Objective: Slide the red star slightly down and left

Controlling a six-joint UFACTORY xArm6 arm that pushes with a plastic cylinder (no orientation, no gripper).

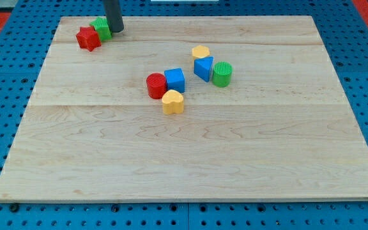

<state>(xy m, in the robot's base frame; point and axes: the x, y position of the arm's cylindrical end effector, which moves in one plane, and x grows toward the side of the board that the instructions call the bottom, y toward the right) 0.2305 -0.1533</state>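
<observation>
The red star point(87, 38) lies near the board's top left corner. A green block point(101, 29) touches it on its upper right. My tip point(116, 30) comes down from the view's top and stands just right of the green block, touching or nearly touching it. The tip is about one block's width to the right of the red star, with the green block between them.
Near the middle sit a red cylinder point(156, 85), a blue cube point(175, 80) and a yellow heart point(172, 101), touching. To their upper right are a yellow hexagon point(200, 53), a blue block point(203, 68) and a green cylinder point(222, 73). The wooden board point(190, 160) lies on a blue pegboard.
</observation>
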